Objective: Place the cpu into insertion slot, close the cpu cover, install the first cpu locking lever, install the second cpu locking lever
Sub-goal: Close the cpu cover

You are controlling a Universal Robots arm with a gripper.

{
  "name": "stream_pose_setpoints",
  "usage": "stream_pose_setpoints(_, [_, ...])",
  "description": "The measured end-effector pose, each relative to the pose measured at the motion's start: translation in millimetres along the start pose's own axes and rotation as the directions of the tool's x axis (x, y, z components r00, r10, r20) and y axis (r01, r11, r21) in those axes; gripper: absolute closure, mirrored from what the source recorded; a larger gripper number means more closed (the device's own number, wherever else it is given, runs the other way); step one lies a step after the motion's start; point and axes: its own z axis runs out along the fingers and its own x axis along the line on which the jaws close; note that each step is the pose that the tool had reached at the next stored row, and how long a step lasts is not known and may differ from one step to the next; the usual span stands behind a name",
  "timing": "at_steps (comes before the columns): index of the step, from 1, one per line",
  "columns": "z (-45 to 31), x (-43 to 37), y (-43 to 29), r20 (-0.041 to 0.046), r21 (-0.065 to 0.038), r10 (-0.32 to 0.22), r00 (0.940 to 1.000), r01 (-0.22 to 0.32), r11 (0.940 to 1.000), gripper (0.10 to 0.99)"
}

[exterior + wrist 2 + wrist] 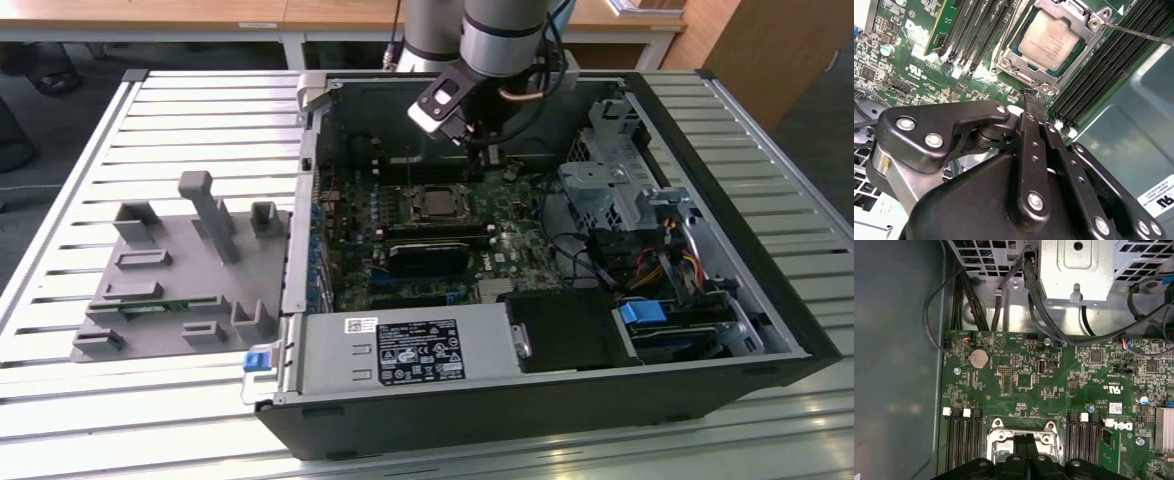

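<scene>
In the exterior view we see an open black metal computer case (534, 410) on a slatted silver metal table (200, 130). Inside it, the thin square silver metal cpu cover (435, 188) lies over the small square black-rimmed insertion slot (411, 205) in the green circuit board. The arm's black gripper (483, 155) hangs near the cover, on its far side and slightly toward the exterior view's right. A grey plastic fixture tray (174, 270) sits well apart from the cover, outside the case toward the exterior view's left.

In the second wrist view, the small flat square cpu with its pale silvery metal top (1050, 40) sits in the cover's window, with the frame lying flat around it. A thin silver lever rod (1141, 34) runs out from one corner of the cover, across the long black memory slots (1104, 65) beside it. The gripper's two black fingers (1026, 135) are pressed together with nothing visible between them. Their tip is just beside the cover's edge, and we cannot tell whether it touches.

In the first wrist view, the joined fingers hide the middle of the cover. A round silver coin battery (978, 359) sits on the board, apart from the cover.
</scene>
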Motion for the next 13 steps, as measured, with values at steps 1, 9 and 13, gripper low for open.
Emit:
stream_pose_setpoints(1, [0.4, 0.0, -0.2, 0.0001, 0.0, 0.0, 1.0, 0.0, 1.0, 0.98])
stream_pose_setpoints(9, [6.8, -0.3, -2.6, -0.0009, 0.0, 0.0, 1.0, 0.0, 1.0, 0.98])
stream_pose_setpoints(13, [8.3, -0.2, -14.4, -0.0008, 0.0, 0.0, 1.0, 0.0, 1.0, 0.98])
